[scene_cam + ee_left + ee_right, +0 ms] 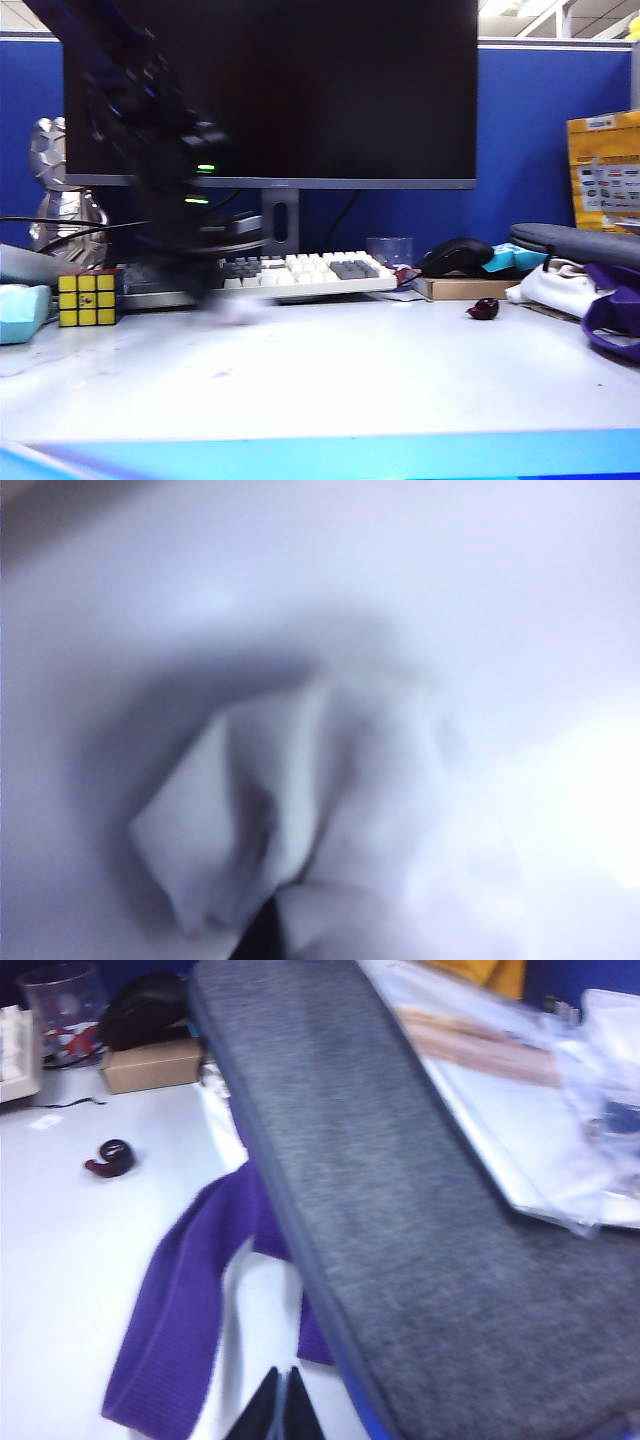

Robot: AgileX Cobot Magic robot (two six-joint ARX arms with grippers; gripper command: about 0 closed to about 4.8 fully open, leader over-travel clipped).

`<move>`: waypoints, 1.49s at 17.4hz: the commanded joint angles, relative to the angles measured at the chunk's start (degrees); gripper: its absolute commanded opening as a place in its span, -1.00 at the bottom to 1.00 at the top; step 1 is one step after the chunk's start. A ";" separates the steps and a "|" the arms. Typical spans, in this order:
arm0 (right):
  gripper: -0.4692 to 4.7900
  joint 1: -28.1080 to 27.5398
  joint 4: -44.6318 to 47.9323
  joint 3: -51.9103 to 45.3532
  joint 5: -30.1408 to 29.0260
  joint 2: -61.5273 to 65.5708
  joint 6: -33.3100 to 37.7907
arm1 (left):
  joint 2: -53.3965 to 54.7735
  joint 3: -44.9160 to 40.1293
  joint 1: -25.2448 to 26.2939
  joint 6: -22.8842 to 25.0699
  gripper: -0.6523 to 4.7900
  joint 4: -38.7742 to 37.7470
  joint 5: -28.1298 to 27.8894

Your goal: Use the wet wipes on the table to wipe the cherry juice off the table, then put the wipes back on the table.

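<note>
The blurred left arm reaches down to the white table [400, 370] in front of the keyboard. My left gripper [232, 306] is shut on the wet wipes [300, 810], a crumpled white lump pressed against the tabletop; only a dark sliver of the gripper [262, 935] shows behind it. Faint pink specks of cherry juice [220, 374] lie a little nearer the front edge. My right gripper [282, 1400] hangs shut and empty over the table's right side, beside a purple strap [180, 1290], and is out of the exterior view.
A dark red cherry [483, 308] lies right of centre. A keyboard [300, 272], monitor [280, 90], Rubik's cube [87, 297] and pale blue block [22, 310] line the back and left. A mouse [455, 256], grey pouch [400, 1190] and white bundle [555, 285] crowd the right.
</note>
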 commanded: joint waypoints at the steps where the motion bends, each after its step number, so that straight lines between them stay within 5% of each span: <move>1: -0.82 -0.04 0.11 0.00 0.26 -0.02 -0.13 | 1.42 -0.98 -2.23 -4.55 -0.78 3.48 12.92; 3: -0.82 -0.04 0.11 0.00 0.24 -0.02 -0.13 | 1.44 -0.90 -3.32 -6.25 -0.78 6.01 9.97; 6: -0.82 -0.04 0.11 0.00 0.26 -0.02 -0.13 | 1.44 -0.87 -2.91 -5.18 -0.78 4.22 -9.66; 9: -0.82 -0.04 0.13 0.00 0.24 -0.02 -0.13 | 1.44 -0.90 -0.79 -3.26 -0.78 1.09 -20.39; 11: -0.82 -0.04 0.11 0.00 0.26 -0.02 -0.13 | 1.44 -0.90 0.02 -3.26 -0.78 0.90 -16.66; 14: -0.82 -0.04 0.11 0.00 0.26 -0.02 -0.13 | 1.62 -0.92 -1.22 -3.54 -0.78 2.89 0.72; 18: -0.82 -0.02 0.13 0.00 0.26 -0.02 -0.13 | 1.77 -0.90 -6.16 -2.19 -0.78 1.97 7.23; 22: -0.82 -0.04 0.11 0.00 0.26 -0.02 -0.13 | 1.88 -0.90 -7.58 1.90 -0.78 -8.24 -3.65; 24: -0.82 -0.04 0.13 0.00 0.26 -0.02 -0.13 | 1.88 -0.92 -6.43 5.84 -0.78 -14.56 -17.14; 26: -0.82 -0.04 0.11 0.00 0.26 -0.02 -0.13 | 1.88 -0.90 -4.28 7.13 -0.78 -18.86 -22.73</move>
